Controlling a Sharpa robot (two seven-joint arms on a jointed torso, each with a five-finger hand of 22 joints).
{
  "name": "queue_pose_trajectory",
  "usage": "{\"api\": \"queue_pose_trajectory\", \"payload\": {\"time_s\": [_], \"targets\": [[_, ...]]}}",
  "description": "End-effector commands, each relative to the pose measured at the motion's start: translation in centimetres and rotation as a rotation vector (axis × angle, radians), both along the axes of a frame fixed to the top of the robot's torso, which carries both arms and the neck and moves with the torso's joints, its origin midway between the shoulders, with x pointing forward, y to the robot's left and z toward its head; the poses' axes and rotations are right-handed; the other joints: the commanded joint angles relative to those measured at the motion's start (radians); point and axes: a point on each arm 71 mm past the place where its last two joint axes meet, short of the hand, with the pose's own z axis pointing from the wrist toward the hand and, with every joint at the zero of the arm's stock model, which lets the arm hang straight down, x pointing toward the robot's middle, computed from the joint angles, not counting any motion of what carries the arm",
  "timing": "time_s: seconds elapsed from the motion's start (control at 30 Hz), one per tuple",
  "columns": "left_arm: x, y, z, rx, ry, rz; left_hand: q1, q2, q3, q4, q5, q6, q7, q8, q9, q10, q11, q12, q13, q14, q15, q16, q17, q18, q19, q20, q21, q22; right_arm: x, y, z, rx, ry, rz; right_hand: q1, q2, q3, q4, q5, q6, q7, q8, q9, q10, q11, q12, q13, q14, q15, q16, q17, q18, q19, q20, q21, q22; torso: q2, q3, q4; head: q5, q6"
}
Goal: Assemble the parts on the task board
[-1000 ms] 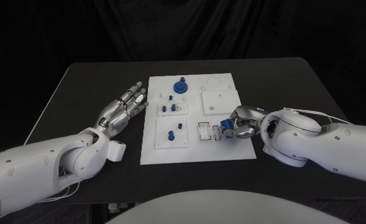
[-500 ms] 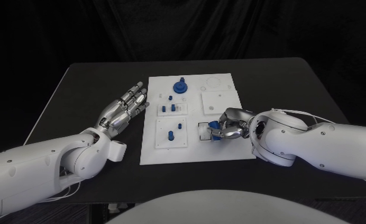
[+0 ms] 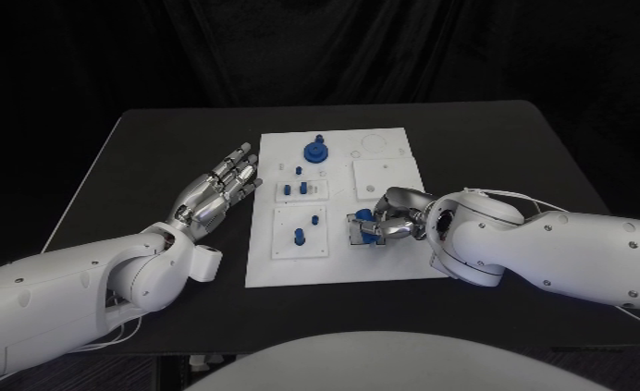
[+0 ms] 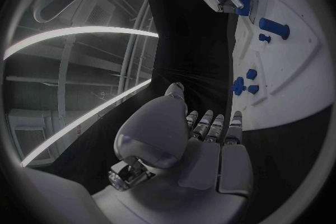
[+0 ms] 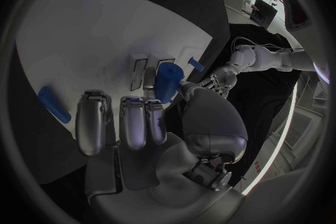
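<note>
In the head view we see the white task board (image 3: pixel 350 262) lying mid-tabletop (image 3: pixel 160 132). Our right hand (image 3: pixel 384 225) rests over the board's near right part, its fingers clamped on a small blue part (image 3: pixel 364 218) just above two narrow slots. Our left hand (image 3: pixel 220 186) hovers beside the board's left edge, fingers straight and slightly apart, holding nothing.

In the left wrist view, our left hand (image 4: pixel 203 140) stretches toward the board (image 4: pixel 294 89), where several blue parts (image 4: pixel 245 83) stand.

In the right wrist view, the right hand's fingers (image 5: pixel 133 120) and thumb pinch a blue cylindrical part (image 5: pixel 167 81) over the board (image 5: pixel 91 33), next to the slots (image 5: pixel 139 71). Another blue piece (image 5: pixel 53 104) lies near the board's edge.
</note>
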Motion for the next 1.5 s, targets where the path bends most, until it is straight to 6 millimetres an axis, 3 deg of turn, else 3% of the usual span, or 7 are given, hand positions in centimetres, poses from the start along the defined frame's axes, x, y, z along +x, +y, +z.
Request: {"api": "queue_pose_trajectory", "payload": {"time_s": [0.03,0.2,0.6,0.77,0.87,1.23,1.5], "targets": [[0.0,-0.1,0.7,-0.055,-0.085,0.002,0.013,0.000,0.006,0.001,0.007,0.001,0.009,0.003,0.001,-0.002,0.006,0.004,0.001,-0.003,0.007,0.000,0.001,0.009,0.002,0.006,0.003,0.002,0.1,0.0,0.0,0.017,-0.011,-0.013,-0.041,-0.001,-0.031,0.002,-0.092,-0.002,0.007,-0.009,0.002,0.104,0.006,0.003,0.263,0.091,0.005,-0.003,0.181,-0.003,0.048,0.004,-0.009,0.217,-0.001,-0.0002,-0.0007,0.002,0.000],[0.0,-0.2,0.6,-0.054,-0.082,0.000,0.016,0.000,0.008,0.000,0.009,0.001,0.011,0.003,0.001,-0.002,0.007,0.004,0.001,-0.002,0.008,0.000,0.001,0.009,0.003,0.007,0.004,0.002,0.1,-0.2,-0.1,0.004,-0.004,-0.020,-0.119,0.010,-0.103,0.004,-0.239,-0.005,0.011,-0.020,0.005,0.104,0.009,0.003,0.263,0.090,0.008,-0.004,0.178,-0.002,0.045,0.007,-0.016,0.214,-0.001,-0.0003,-0.0004,0.001,0.000],[0.0,-0.2,0.5,-0.053,-0.077,-0.003,0.019,0.000,0.010,-0.002,0.011,0.002,0.014,0.003,0.001,-0.002,0.008,0.004,0.001,-0.001,0.010,0.001,0.001,0.009,0.003,0.008,0.004,0.003,0.1,-0.9,0.2,0.019,-0.043,-0.031,-0.187,0.041,-0.227,0.003,-0.260,0.005,0.010,-0.025,0.013,0.104,0.009,0.003,0.263,0.089,0.008,-0.005,0.174,-0.003,0.046,0.007,-0.013,0.216,-0.001,0.0000,-0.0010,0.006,0.000],[0.1,-0.2,0.4,-0.052,-0.075,-0.003,0.021,0.000,0.011,-0.002,0.012,0.003,0.016,0.003,0.001,-0.002,0.009,0.004,0.001,-0.001,0.012,0.001,0.001,0.009,0.003,0.009,0.004,0.003,0.0,-1.4,0.5,0.036,-0.059,-0.030,-0.141,0.065,-0.250,0.001,-0.195,0.009,0.008,-0.024,0.019,0.104,0.006,0.003,0.263,0.089,0.006,-0.005,0.172,-0.004,0.049,0.005,-0.008,0.217,-0.001,0.0000,-0.0006,0.007,0.000],[0.1,-0.2,0.4,-0.052,-0.074,-0.004,0.021,0.000,0.011,-0.002,0.012,0.003,0.016,0.003,0.001,-0.002,0.009,0.004,0.001,-0.001,0.012,0.001,0.001,0.009,0.003,0.009,0.004,0.003,-0.2,-1.6,0.6,0.042,-0.058,-0.021,-0.025,0.070,-0.256,-0.014,-0.067,0.009,0.005,-0.025,0.026,0.104,0.004,0.003,0.263,0.089,0.004,-0.005,0.172,-0.004,0.049,0.004,-0.007,0.218,-0.001,-0.0002,-0.0008,0.008,0.000],[0.0,-0.1,0.3,-0.051,-0.073,-0.002,0.023,0.001,0.013,-0.003,0.014,0.005,0.019,0.004,0.002,-0.003,0.010,0.005,0.001,0.000,0.013,0.001,0.001,0.009,0.004,0.010,0.004,0.003,-1.2,-3.3,1.3,0.028,-0.080,-0.020,0.167,0.059,-0.278,-0.031,0.019,-0.003,0.005,-0.027,0.039,0.104,0.003,0.003,0.263,0.089,0.002,-0.001,0.174,-0.006,0.053,0.002,0.001,0.220,-0.001,-0.0004,-0.0006,0.013,0.000],[0.0,0.0,0.3,-0.047,-0.072,0.001,0.025,0.001,0.014,-0.004,0.015,0.006,0.021,0.004,0.002,-0.003,0.011,0.006,0.001,0.001,0.014,0.001,0.002,0.009,0.004,0.011,0.005,0.003,-2.0,-6.5,2.4,-0.122,-0.205,-0.031,0.243,0.041,-0.282,-0.048,0.152,-0.016,0.007,-0.033,0.043,0.104,0.005,0.003,0.263,0.090,0.005,0.003,0.177,-0.009,0.059,0.004,0.015,0.224,-0.001,0.0000,-0.0008,0.015,0.000]]}}
